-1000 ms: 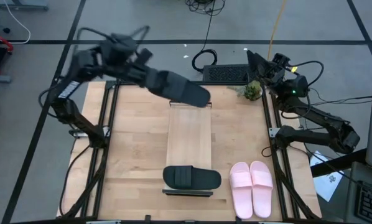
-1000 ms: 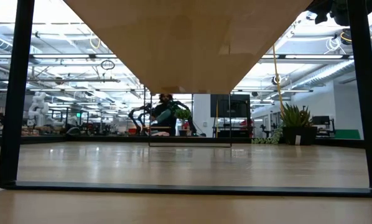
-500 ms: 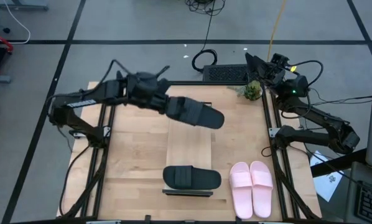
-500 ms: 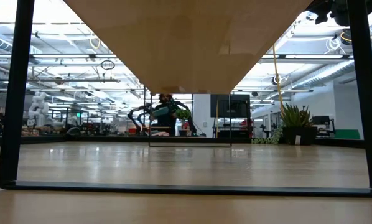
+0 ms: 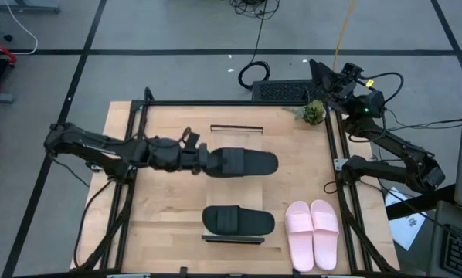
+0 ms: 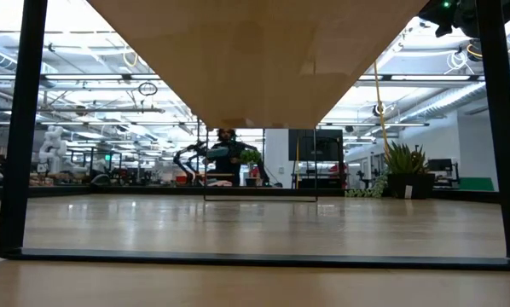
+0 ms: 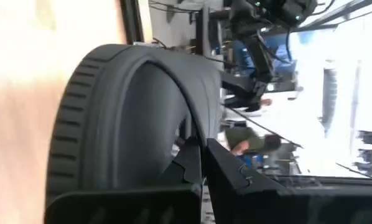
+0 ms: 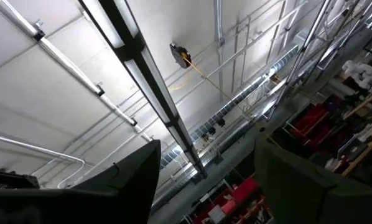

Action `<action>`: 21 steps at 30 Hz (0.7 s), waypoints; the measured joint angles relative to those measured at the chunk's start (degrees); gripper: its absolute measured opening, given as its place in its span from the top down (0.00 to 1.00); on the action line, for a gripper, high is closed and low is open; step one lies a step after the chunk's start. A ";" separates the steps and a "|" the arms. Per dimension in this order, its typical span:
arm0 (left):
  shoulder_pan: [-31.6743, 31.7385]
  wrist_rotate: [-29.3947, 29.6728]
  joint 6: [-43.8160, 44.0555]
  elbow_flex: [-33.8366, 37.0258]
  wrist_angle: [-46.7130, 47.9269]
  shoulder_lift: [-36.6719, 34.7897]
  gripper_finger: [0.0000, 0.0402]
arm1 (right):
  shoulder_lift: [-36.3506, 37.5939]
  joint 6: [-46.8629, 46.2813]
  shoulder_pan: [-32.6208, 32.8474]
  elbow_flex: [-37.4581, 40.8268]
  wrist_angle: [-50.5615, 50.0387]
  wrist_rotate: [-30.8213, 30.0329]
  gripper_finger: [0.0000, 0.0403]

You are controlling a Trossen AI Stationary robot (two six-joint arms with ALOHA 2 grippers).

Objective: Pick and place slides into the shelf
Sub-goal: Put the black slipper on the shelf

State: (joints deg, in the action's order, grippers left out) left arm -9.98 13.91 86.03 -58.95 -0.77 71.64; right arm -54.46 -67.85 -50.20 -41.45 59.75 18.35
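Wooden tabletop point(image 5: 165, 201) carries the solid wooden shelf point(image 5: 235, 189), over whose middle the left gripper point(image 5: 205, 162) clamps one black slide point(image 5: 246, 163), its mate point(image 5: 238, 221) at the shelf's near end, while the right gripper point(image 5: 324, 76), fingers apart, points ceilingward beyond the table.

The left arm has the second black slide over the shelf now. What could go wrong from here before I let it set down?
1. The left tool grips only one end of the held black slide, so the far end may tip or twist on release.
2. The other black slide already lies on the shelf; placing too near could bump it.
3. The pink pair sits just beside the shelf.
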 joint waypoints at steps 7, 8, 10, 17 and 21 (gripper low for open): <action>-2.24 -1.03 2.21 3.23 -5.16 -0.29 1.00 | 0.00 0.00 -0.02 0.00 -0.02 0.23 0.39; -2.47 -1.71 2.66 3.62 -4.91 -0.16 1.00 | 0.00 -0.01 -0.02 0.00 -0.02 0.35 0.39; -2.64 -2.23 3.19 4.45 -4.87 -0.11 1.00 | 0.00 0.00 -0.02 0.00 -0.03 1.09 0.39; -2.58 -4.41 6.07 7.26 -5.51 -0.11 1.00 | 0.00 -0.43 -0.02 0.00 -0.02 1.44 0.39; -2.53 -5.39 7.38 9.01 -6.84 -0.20 1.00 | 0.00 -0.44 -0.02 0.00 -0.02 1.44 0.39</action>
State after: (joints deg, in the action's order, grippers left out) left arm -12.51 8.51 93.41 -49.94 -7.61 71.44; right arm -54.46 -68.29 -50.22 -41.45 59.72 19.79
